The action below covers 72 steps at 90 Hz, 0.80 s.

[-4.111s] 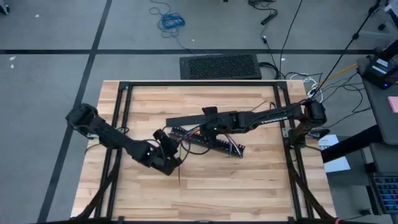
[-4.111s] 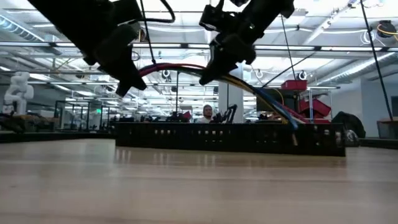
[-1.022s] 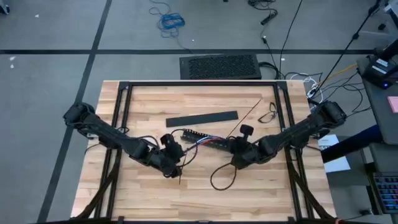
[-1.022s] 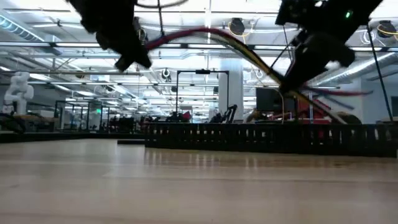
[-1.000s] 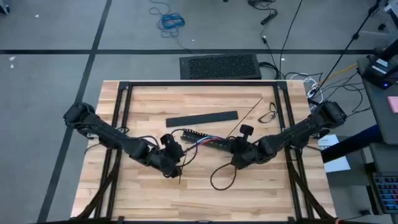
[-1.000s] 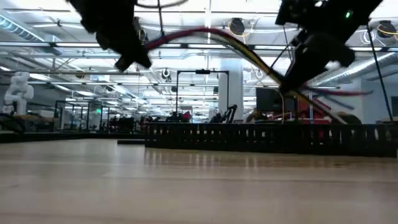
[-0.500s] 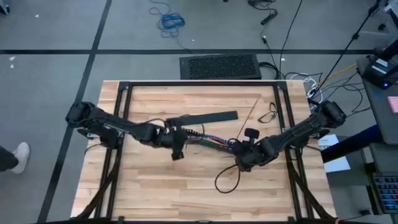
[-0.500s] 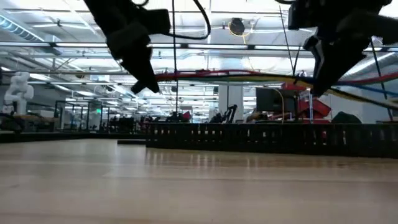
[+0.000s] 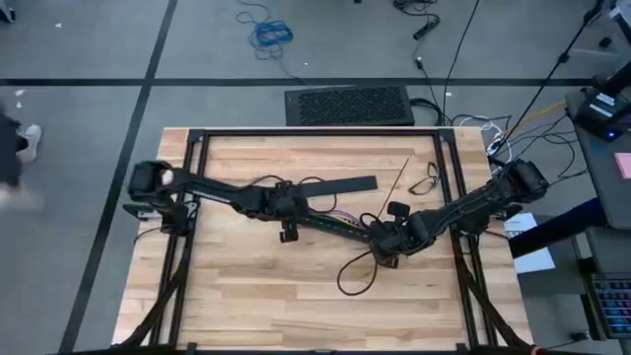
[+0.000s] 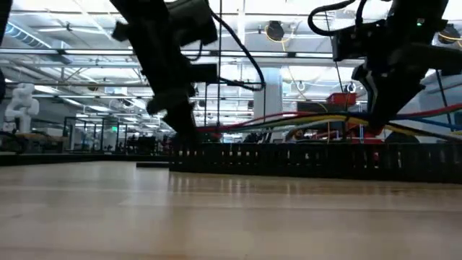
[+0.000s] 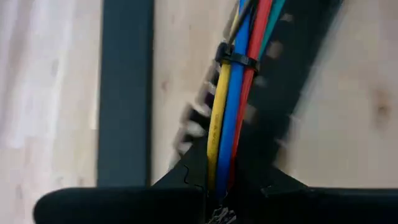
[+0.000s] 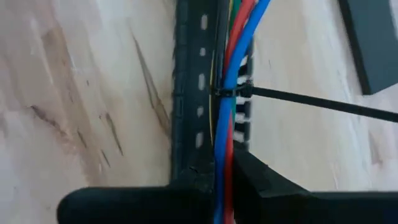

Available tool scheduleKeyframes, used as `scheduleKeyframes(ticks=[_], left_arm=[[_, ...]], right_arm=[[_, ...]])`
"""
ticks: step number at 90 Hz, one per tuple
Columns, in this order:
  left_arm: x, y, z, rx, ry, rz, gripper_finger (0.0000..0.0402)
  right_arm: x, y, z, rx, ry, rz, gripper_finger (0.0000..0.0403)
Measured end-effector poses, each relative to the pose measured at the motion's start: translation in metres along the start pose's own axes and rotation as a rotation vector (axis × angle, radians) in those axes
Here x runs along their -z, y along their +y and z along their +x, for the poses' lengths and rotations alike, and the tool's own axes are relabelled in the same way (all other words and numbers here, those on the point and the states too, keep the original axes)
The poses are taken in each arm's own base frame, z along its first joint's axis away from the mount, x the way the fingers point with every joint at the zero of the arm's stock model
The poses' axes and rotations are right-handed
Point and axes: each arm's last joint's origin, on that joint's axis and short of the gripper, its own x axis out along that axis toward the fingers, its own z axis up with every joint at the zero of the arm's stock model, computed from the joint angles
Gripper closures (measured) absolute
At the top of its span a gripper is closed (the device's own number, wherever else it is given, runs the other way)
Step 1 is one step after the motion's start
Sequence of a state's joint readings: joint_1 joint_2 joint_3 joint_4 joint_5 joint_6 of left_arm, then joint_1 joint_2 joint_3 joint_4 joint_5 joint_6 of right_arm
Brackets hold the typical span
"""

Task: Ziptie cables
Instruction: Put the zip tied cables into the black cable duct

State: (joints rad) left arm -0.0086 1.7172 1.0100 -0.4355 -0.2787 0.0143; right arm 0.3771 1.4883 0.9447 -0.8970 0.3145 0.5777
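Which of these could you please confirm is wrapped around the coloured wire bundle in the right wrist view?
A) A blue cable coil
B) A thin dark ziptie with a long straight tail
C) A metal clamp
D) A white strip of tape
B: in the right wrist view a thin dark ziptie cinches the cables, and its long straight tail runs off sideways across the wooden table.

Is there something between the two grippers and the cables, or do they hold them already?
Nothing visible is between them. The left gripper and the right gripper each grip one end of the cables, and both wrist views show the wires running straight into the fingers.
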Motion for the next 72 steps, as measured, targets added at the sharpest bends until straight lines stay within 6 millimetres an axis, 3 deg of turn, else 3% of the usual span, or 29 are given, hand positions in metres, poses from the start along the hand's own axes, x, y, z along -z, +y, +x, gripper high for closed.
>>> scheduleKeyframes(ticks=[17, 42, 72], left_arm=[[0.004, -0.006, 0.014, 0.018, 0.044, -0.016, 0.0362], [0.005, -0.028, -0.004, 0.069, 0.051, 0.005, 0.0362], [0.002, -0.036, -0.012, 0.074, 0.067, 0.036, 0.0362]], right_arm=[[-0.002, 0.003, 0.009, -0.019, 0.032, -0.032, 0.0391], [-0.007, 0.001, 0.022, -0.001, 0.072, -0.111, 0.0391], [-0.015, -0.011, 0.010, 0.162, 0.046, -0.233, 0.0391]])
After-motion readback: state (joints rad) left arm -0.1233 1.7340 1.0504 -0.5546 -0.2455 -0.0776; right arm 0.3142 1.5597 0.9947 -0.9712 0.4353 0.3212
